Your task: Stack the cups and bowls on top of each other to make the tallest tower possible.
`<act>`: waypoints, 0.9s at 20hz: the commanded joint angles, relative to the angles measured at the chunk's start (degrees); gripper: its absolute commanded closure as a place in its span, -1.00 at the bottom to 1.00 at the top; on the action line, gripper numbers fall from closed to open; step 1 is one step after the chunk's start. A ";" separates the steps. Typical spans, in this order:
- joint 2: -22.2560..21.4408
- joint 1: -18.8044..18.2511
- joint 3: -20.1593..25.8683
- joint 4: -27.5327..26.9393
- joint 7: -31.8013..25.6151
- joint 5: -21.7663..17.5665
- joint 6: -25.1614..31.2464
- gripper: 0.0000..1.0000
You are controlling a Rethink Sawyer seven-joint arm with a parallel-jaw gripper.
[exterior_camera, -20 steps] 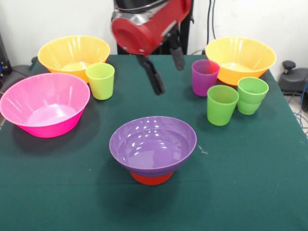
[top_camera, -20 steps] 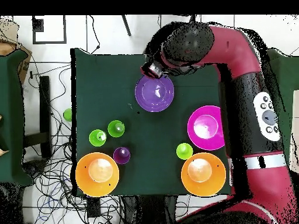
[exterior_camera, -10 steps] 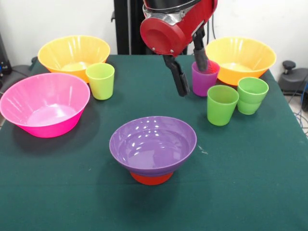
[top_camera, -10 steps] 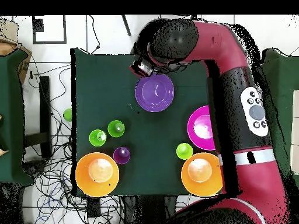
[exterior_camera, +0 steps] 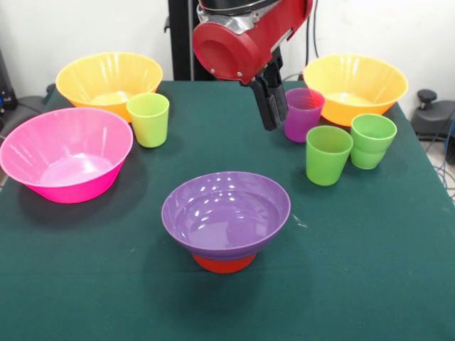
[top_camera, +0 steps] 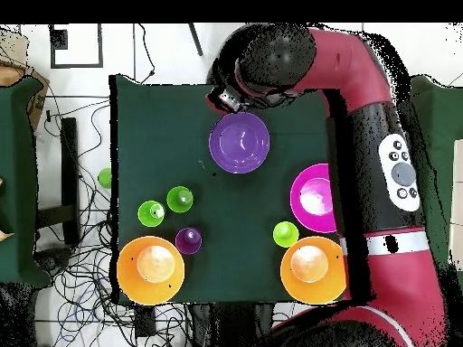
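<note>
- Since the earlier frame, the hand has been swung back a little toward the middle of the surface, and its two dark fingers, which were spread well apart, are now seen close together with nothing between them.
- Nearest to the camera, the purple bowl is seen upright on the small orange bowl.
- At the left, the big pink bowl is placed alone.
- At the right, one green cup is standing, and just behind it more green cups are nested together.
- Further back, the yellow-green cup is standing just in front of the left orange-yellow bowl.
- The translucent purple cup is found just beside the hand, in front of the right orange-yellow bowl.
- From above, the red arm is seen curving over the surface's edge, beside the purple bowl.
</note>
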 commanded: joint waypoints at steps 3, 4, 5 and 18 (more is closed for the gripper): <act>5.19 1.03 -3.49 -1.73 -0.05 0.84 3.61 1.00; 5.08 0.97 -3.62 -1.42 -0.08 0.80 3.45 1.00; 4.78 0.91 -3.78 -0.78 0.10 0.72 3.14 1.00; 3.04 2.35 -5.59 3.18 0.84 -2.02 0.32 1.00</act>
